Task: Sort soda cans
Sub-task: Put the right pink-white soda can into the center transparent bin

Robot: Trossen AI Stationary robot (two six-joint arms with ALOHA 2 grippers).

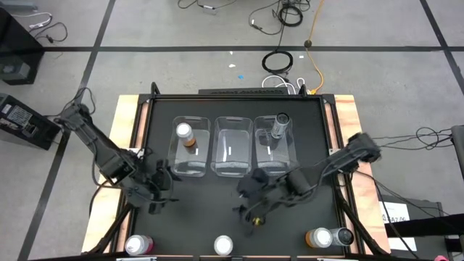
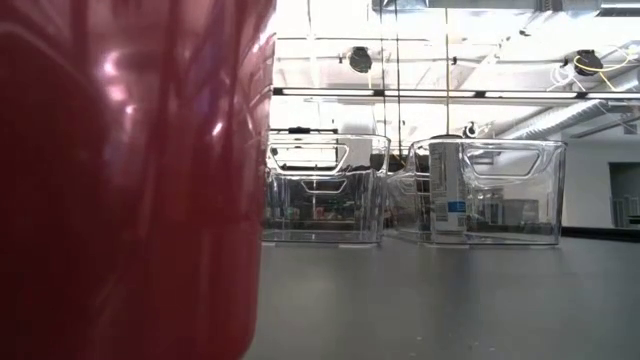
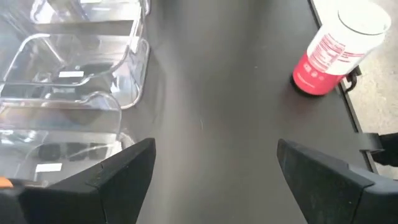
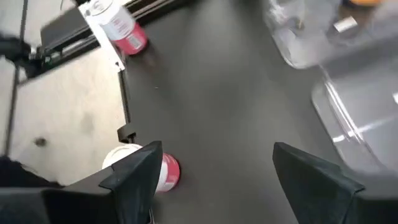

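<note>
Seen from above, the left gripper [image 1: 156, 194] is hovering well above the black bench [image 1: 203, 217], near the front left corner of the leftmost clear rectangular plastic bin [image 1: 191, 147]; in its wrist view its dark fingers [image 3: 121, 171] are standing spread wide with nothing between them. At the bench's front edge, a pink-bodied soda can with a silver top [image 1: 138, 245] is standing near the left corner, and a second pink can [image 1: 223, 246] is standing at the middle; that middle one is filling the left side of the low view as a red blur [image 2: 130, 180]. An orange-bodied can with a silver top [image 1: 185, 134] is sitting upright inside the leftmost bin. The middle clear bin [image 1: 233, 145] is holding no can. The right gripper [image 1: 254, 210] is hanging over open bench in front of the middle and right bins, its fingers [image 4: 134, 171] likewise parted and holding nothing, with a pink can [image 4: 146, 168] just beyond one of them in the right wrist view. A dark grey can with a silver top [image 1: 280, 125] is resting inside the rightmost clear bin [image 1: 275, 145]. Near the front right corner, a second orange can [image 1: 319, 237] and a second dark can [image 1: 342, 236] are standing side by side, apparently touching.
</note>
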